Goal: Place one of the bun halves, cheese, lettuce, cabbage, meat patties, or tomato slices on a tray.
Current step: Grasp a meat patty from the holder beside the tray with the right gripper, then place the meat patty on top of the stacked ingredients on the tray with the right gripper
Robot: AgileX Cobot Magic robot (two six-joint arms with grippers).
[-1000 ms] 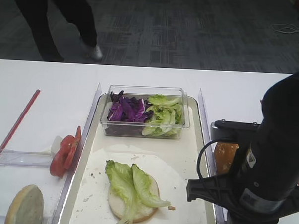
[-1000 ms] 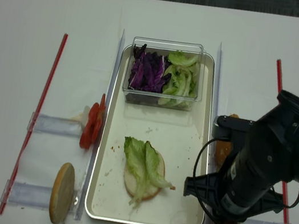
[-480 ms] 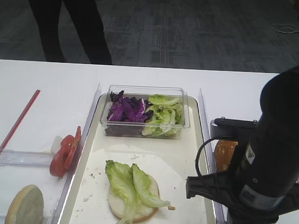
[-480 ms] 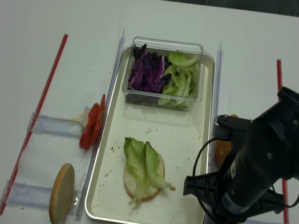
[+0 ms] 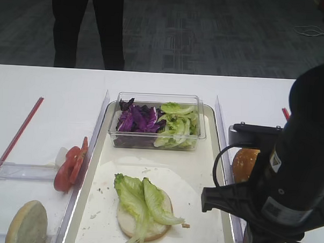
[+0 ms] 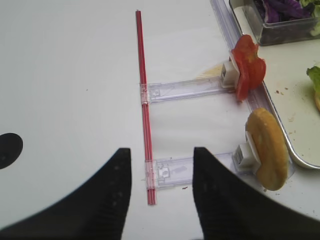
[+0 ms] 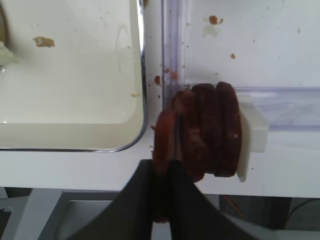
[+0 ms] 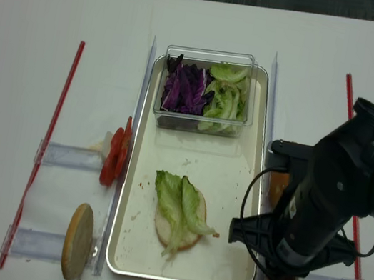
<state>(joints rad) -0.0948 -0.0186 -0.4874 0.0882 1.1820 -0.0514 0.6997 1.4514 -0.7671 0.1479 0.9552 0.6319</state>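
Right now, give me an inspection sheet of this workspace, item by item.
Surface: white table, crumbs and smears near the tray corner.
Job's things: tray holds a bun half topped with lettuce; meat patties stand on edge in a holder right of the tray; tomato slices and a second bun half stand in holders on its left.
Clutter: clear tub of cabbage and lettuce, on the tray.
Grippers: right gripper has its jaws shut on the endmost patty; left gripper open over bare table, holding nothing.
Cables: black cable loops off the right arm.
Surroundings: a person's legs beyond the table.
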